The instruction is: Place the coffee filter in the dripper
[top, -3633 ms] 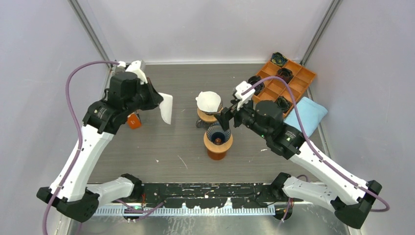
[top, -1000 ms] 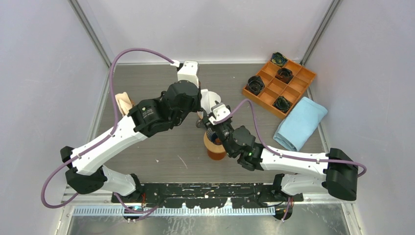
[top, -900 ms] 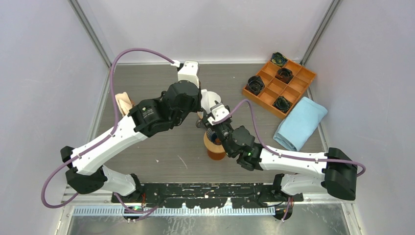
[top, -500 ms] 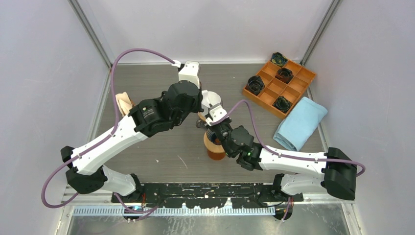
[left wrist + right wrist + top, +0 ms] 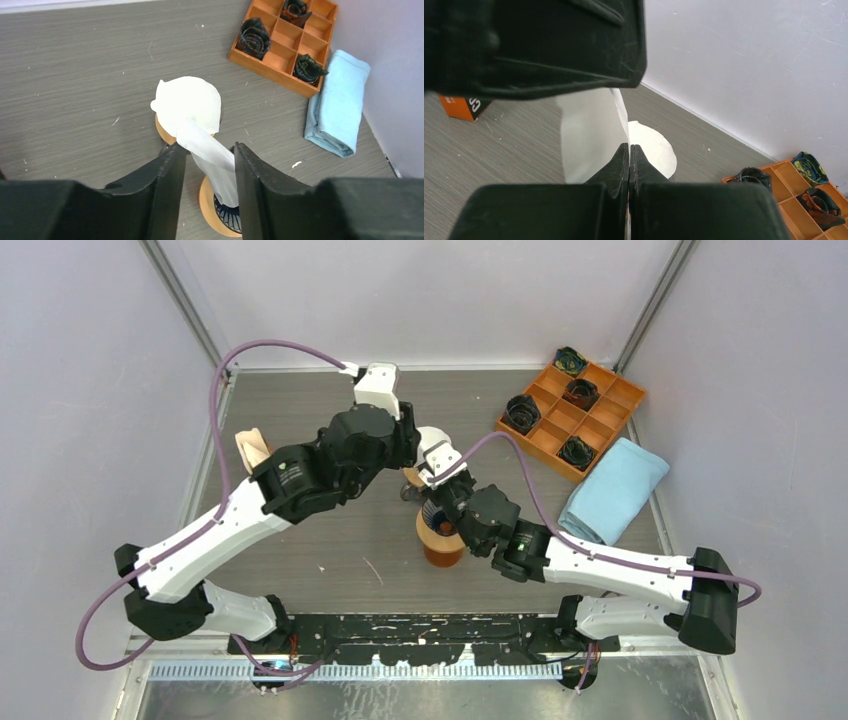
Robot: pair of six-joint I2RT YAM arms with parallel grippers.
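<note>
Lighting bright, even and diffuse from overhead; shadows on table (image 5: 330, 560) faint and soft-edged, no glare. Top external view sharp throughout. Left wrist view: fingers (image 5: 150, 195) at 6 o'clock soft, coffee filter (image 5: 190, 100) nearly bleached. Right wrist view: dark housing (image 5: 534, 45) at 11 o'clock blurred, underexposed

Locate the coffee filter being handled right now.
Left wrist view: the coffee filter hangs between the fingers of the left gripper near table centre, its lower end over the orange dripper, with another white filter just beyond.
</note>
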